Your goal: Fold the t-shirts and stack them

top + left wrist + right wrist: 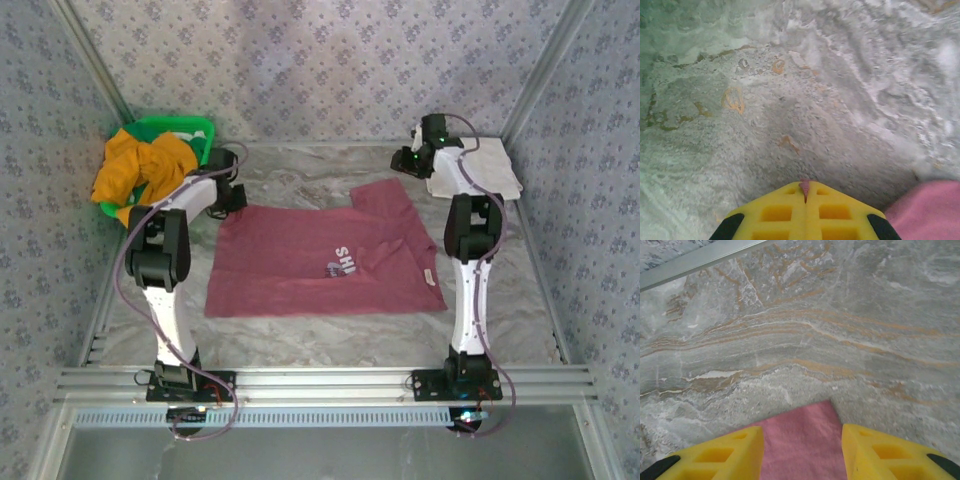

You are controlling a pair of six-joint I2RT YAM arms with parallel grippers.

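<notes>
Maroon t-shirt (320,265) lies flat mid-surface (300,340), long axis running L-R. One sleeve juts out at its far-R corner. White print is partly cut off by a fold, only "SH" readable. Can't tell which way the neck points.

Mustard t-shirt (140,170) is bunched in the green basket (190,128) at far L, spilling over the rim, shape not readable.

L end effector (235,195) sits just off the maroon shirt's far-L corner. In L wrist view its (805,187) fingers are pressed together. A maroon sliver shows at the seam, can't tell if it's cloth.

R end effector (408,160) is by the sleeve. In R wrist view it (801,432) is about half open, straddling a cloth corner. White cloth (485,170) lies far R, partly hidden by the arm.
</notes>
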